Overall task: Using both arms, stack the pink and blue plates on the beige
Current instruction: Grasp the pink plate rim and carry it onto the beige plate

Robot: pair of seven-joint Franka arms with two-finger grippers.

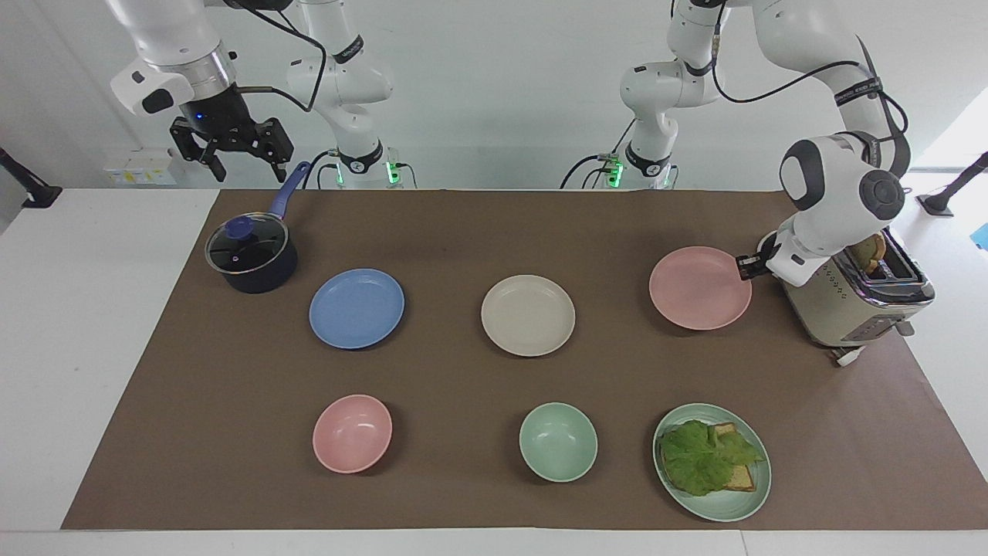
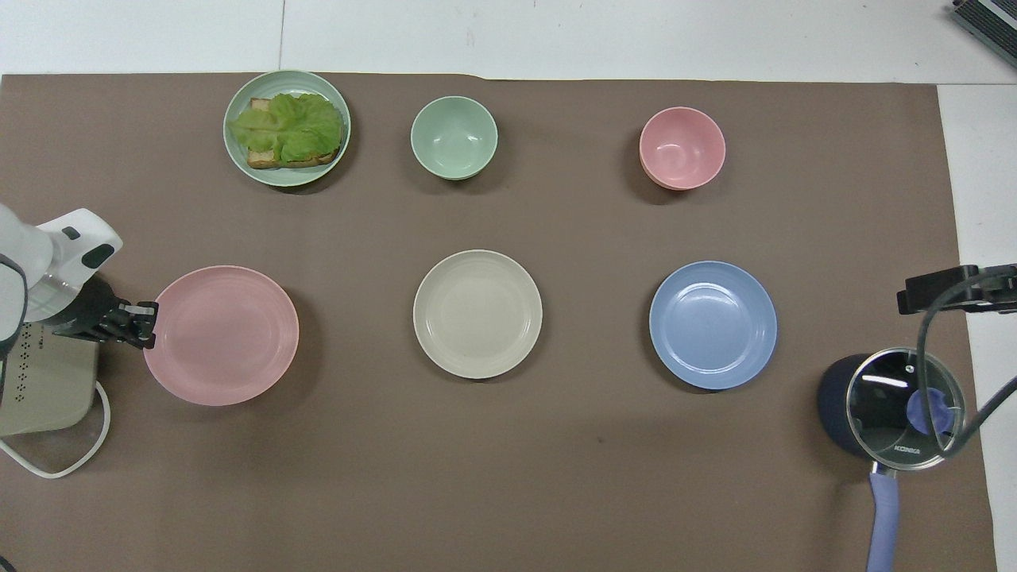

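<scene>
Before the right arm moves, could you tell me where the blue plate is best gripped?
Grip the blue plate by its thin raised rim, coming low from the edge toward the saucepan, the right arm's end. It lies flat and shallow, so only the rim offers a pinch. The open right gripper hangs above that saucepan.

The left arm [image 1: 837, 193] bends down from its base, elbow high, its forearm dropping to a wrist turned downward and low at its own end of the worktop. The left hand [image 1: 746, 267] points nearly straight down, its fingers pinched together on the rim of the pink plate [image 1: 699, 288], which it holds lifted and slightly tilted. The right arm [image 1: 174, 46] waits, its wrist raised well above the worktop at its own end. The right hand [image 1: 238, 158] hangs pointing downward in the air, its two fingers spread apart and holding nothing.
</scene>
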